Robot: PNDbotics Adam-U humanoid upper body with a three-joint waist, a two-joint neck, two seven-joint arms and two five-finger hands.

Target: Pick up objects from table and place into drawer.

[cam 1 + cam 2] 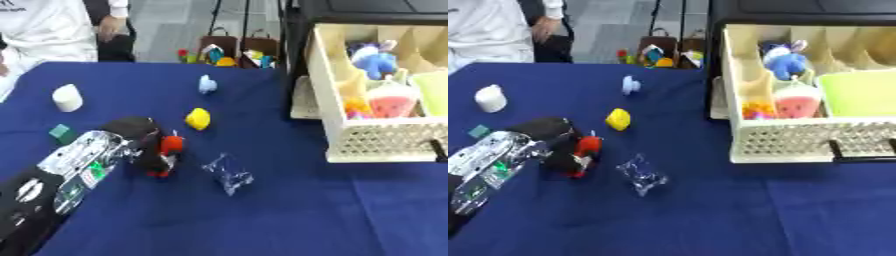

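No writing is showing readably anywhere. The left hand is curling its black fingers around a small red toy on the blue tablecloth, left of the open white drawer. A yellow object, a clear crinkled bag, a white cup and a pale blue figure are lying nearer that drawer or beyond the hand. Inside the drawer a blue plush and a watermelon-patterned piece are sitting; the right eye view is showing a green bin more fully.
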